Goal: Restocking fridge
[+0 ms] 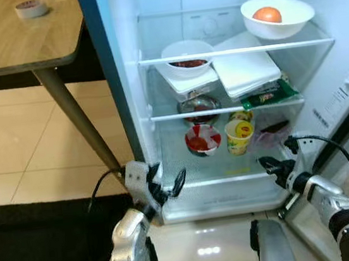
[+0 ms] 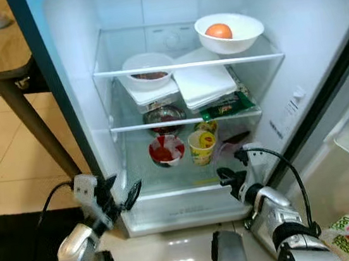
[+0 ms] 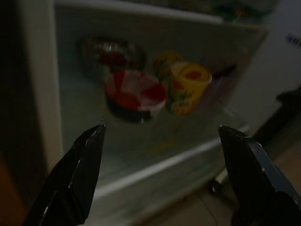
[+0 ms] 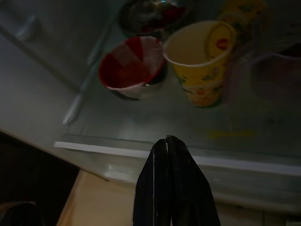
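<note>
Left wrist view: left gripper (image 3: 160, 136) spread wide, empty; right wrist view: right gripper (image 4: 170, 141) closed, empty.

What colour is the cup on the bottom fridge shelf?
Yellow, with red and green print: the cup shows best in the right wrist view.

Open fridge (image 1: 123, 79), yellow cup (image 1: 239, 136) beside red-white bowl (image 1: 202, 140)

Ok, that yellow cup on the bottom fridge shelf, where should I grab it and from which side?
Grip the yellow cup across its side wall, below the rim, coming straight in from the open front of the fridge. It stands upright and tapers downward, with the red bowl close on its left. The nearer right gripper is probably the better choice; it is shut now.
</note>
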Controlling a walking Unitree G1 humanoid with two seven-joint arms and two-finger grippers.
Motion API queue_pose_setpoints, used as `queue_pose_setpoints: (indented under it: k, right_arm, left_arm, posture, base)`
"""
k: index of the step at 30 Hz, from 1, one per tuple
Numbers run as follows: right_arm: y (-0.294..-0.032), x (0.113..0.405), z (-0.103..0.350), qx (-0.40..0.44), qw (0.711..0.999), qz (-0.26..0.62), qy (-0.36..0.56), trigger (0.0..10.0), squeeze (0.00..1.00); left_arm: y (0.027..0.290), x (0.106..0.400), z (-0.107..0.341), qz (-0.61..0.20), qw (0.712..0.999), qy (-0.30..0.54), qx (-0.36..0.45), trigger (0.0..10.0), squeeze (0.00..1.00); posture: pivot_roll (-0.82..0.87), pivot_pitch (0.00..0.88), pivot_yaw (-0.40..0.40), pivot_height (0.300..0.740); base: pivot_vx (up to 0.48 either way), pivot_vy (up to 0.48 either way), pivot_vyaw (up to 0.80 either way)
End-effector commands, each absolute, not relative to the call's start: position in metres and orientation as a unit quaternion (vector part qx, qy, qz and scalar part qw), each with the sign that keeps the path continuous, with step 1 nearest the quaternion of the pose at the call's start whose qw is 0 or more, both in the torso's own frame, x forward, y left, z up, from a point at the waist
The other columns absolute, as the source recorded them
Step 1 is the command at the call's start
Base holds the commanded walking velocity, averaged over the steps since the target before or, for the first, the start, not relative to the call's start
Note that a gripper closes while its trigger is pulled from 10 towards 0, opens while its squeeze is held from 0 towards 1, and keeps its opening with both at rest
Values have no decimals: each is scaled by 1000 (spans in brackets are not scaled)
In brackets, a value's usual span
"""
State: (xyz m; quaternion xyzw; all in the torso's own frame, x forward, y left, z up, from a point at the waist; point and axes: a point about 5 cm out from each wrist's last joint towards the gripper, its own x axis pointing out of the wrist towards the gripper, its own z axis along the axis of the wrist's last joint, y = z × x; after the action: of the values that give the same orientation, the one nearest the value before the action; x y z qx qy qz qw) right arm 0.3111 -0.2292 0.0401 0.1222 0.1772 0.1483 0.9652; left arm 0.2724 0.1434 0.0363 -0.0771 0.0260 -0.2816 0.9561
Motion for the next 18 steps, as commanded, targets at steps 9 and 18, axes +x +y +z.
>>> queue_pose_setpoints:
  k: [9, 18]
  right_arm:
    - [-231, 302, 26, 131, 961, 121, 211, 10000, 0]
    - [-232, 299, 19, 109, 963, 82, 232, 10000, 0]
  left_arm:
    - [157, 242, 13, -376, 919, 96, -72, 10000, 0]
    - [160, 242, 23, -423, 900, 88, -58, 10000, 0]
  posture:
    - [64, 0, -53, 584]
    - [70, 0, -57, 603]
  base:
    - [0, 0, 0]
    - [0, 0, 0]
